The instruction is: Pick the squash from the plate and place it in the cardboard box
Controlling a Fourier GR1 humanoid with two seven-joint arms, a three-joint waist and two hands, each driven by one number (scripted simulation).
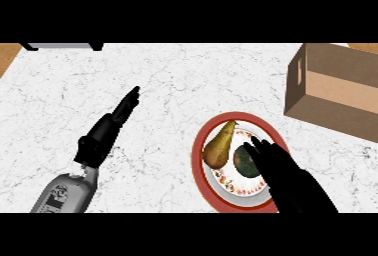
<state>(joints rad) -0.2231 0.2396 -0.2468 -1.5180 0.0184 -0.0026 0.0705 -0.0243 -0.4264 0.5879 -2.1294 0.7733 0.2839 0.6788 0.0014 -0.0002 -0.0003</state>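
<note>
The dark green, round squash (220,145) lies on the red-rimmed round plate (201,165), not yet lifted. The right hand (275,165), fingers straight, is held over the squash, possibly touching it. The brown cardboard box (336,90) awaits. The left hand (111,127) rests open.

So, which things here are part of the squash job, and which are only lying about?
Part of the job:
- squash
- plate
- cardboard box
- right robot hand, over the plate

Only lying about:
- pear on the same plate
- left robot hand, open, resting above the counter
</note>
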